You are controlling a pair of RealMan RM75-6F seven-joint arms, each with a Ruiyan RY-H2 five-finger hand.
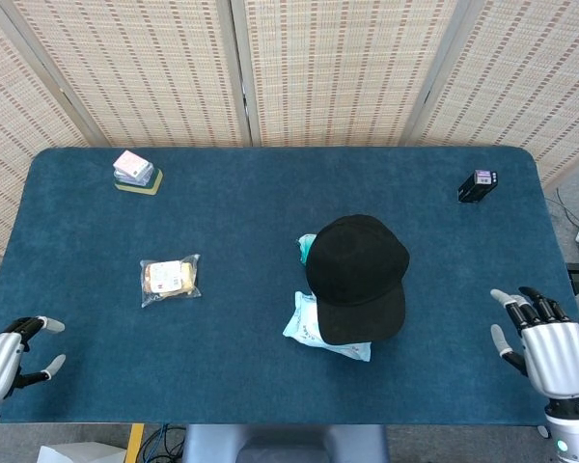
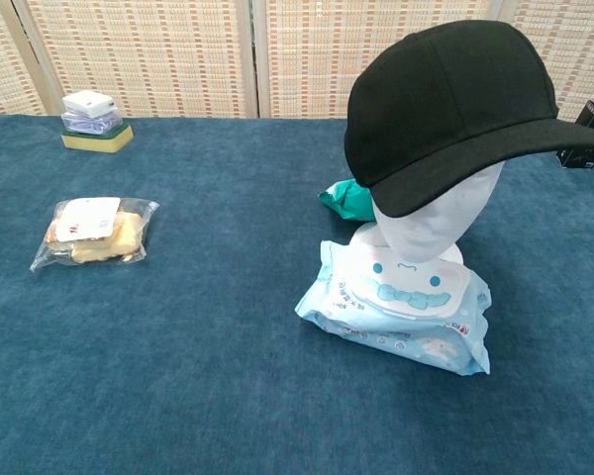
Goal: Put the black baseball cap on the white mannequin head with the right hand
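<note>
The black baseball cap (image 1: 357,275) (image 2: 455,104) sits on the white mannequin head (image 2: 431,218), brim pointing toward the table's front right. The head stands behind a light blue wipes pack (image 2: 401,307) (image 1: 314,333). In the head view my right hand (image 1: 545,352) hovers at the table's front right corner, well clear of the cap, fingers spread and holding nothing. My left hand (image 1: 5,357) is at the front left corner, fingers apart and empty. Neither hand shows in the chest view.
A clear snack bag (image 1: 170,279) (image 2: 91,230) lies left of centre. A small stacked box on a sponge (image 1: 135,171) (image 2: 94,119) sits at the back left. A black box (image 1: 478,185) (image 2: 589,129) stands at the back right. A green packet (image 2: 346,198) lies behind the head.
</note>
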